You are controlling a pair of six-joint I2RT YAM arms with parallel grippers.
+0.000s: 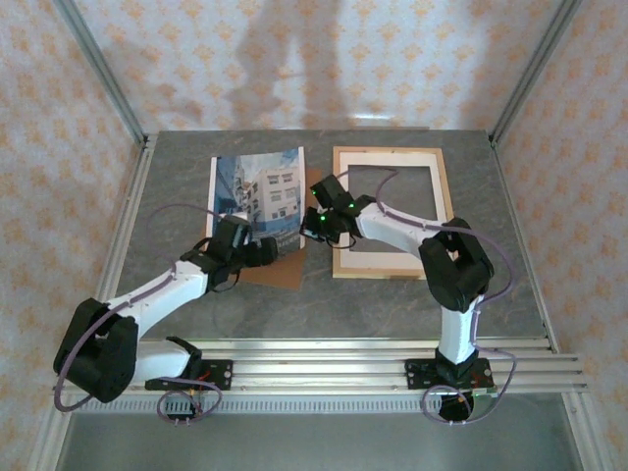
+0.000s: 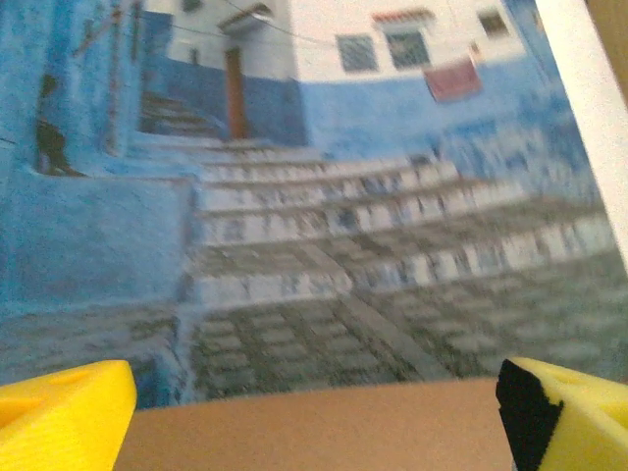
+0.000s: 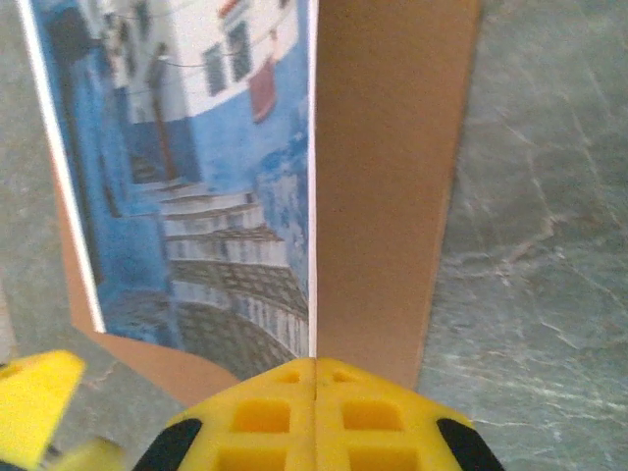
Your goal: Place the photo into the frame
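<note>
The photo (image 1: pixel 257 186), a print of a white building in blue tones, lies left of centre, partly on a brown backing board (image 1: pixel 280 270). The light wood frame (image 1: pixel 392 151) lies flat to its right. My right gripper (image 1: pixel 312 224) sits at the photo's lower right corner. In the right wrist view it (image 3: pixel 314 363) is shut, and the photo's (image 3: pixel 196 196) white edge runs into the seam between the fingers. My left gripper (image 1: pixel 267 247) hovers open over the photo's near edge. In its wrist view the yellow fingers (image 2: pixel 69 412) stand far apart over the photo (image 2: pixel 324 226) and the board (image 2: pixel 324 432).
The brown board (image 3: pixel 388 177) sticks out to the right of the photo and past its near edge. Grey tabletop (image 1: pixel 177 167) surrounds everything, with metal rails (image 1: pixel 373 358) along the near edge and patterned walls around.
</note>
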